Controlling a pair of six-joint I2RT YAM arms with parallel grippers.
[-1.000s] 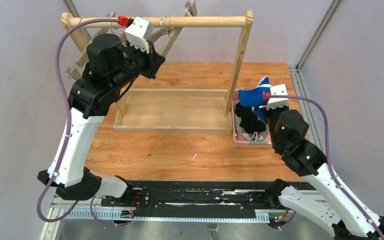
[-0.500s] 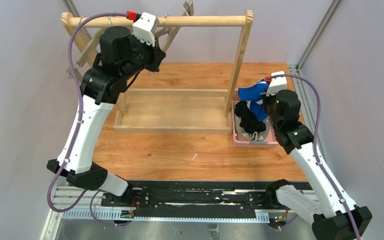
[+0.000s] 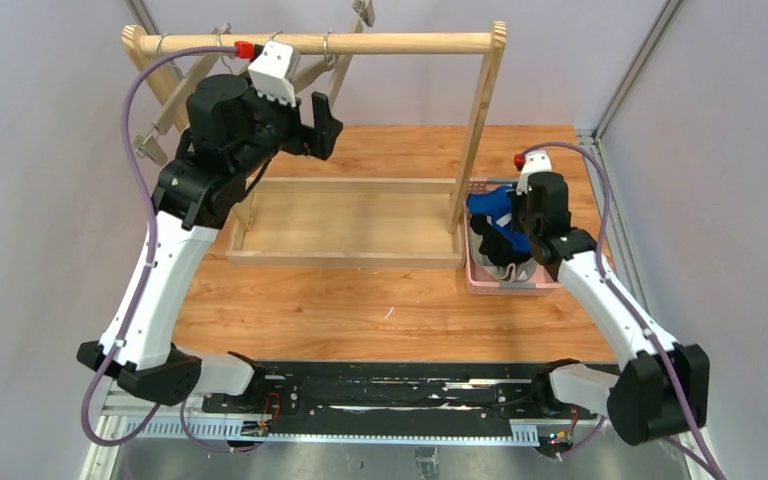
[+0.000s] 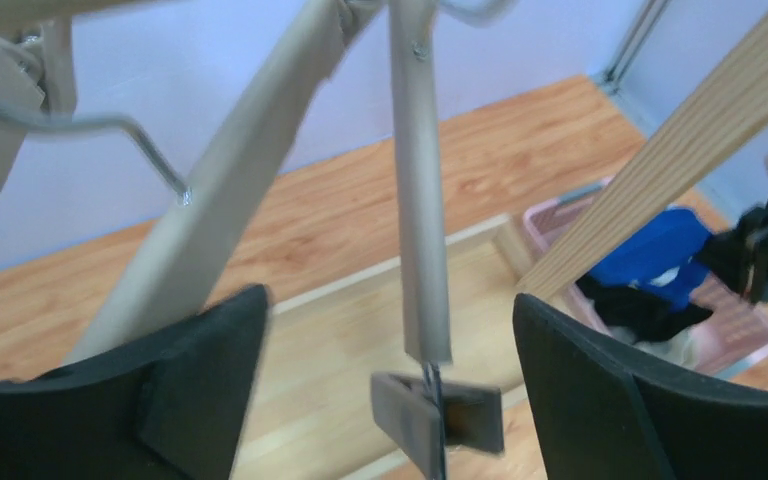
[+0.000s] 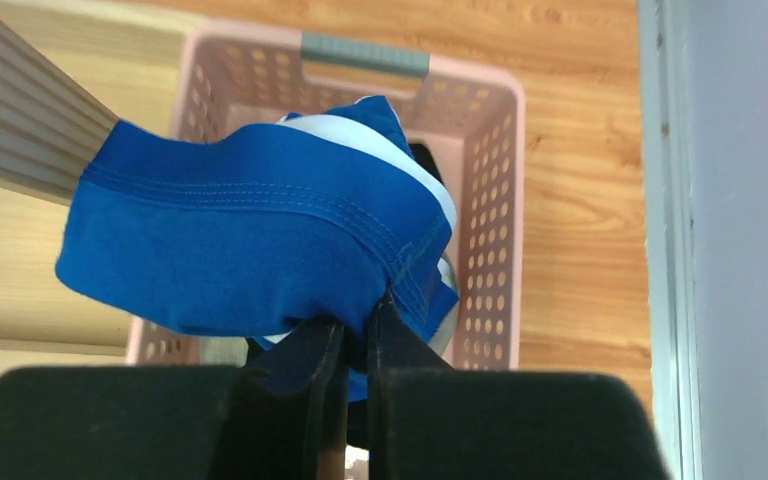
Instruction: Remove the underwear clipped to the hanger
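Overhead, right claw (image 3: 513,212) sits over the pink basket (image 3: 505,288), pinched tight on a fold of the blue underwear (image 3: 488,203). The cloth bunches ahead and to the left of the fingertips, above the basket opening. Black underwear (image 3: 495,243) lies in the basket beneath this claw, and the grey underwear (image 3: 513,272) lies just behind it, toward the arm base. The rack upright (image 3: 478,120) stands just left of the claw, close to the blue cloth; whether they touch cannot be resolved. Left claw (image 3: 325,125) is raised under the top rail (image 3: 410,43), well apart from the basket, jaws spread wide with nothing gripped. The left wrist view adds detail the overhead lacks: a hanger bar (image 4: 420,200) drops between the spread fingers, its clip (image 4: 438,412) hangs midway and touches neither pad, and a wire hook (image 4: 110,125) sits up to the left. Basket and blue cloth show far to the right, beyond the upright. The right wrist view shows the stitched hem clamped at the fingertips, a white band curling behind the blue, and the basket's grey handle (image 5: 365,52) straight ahead.
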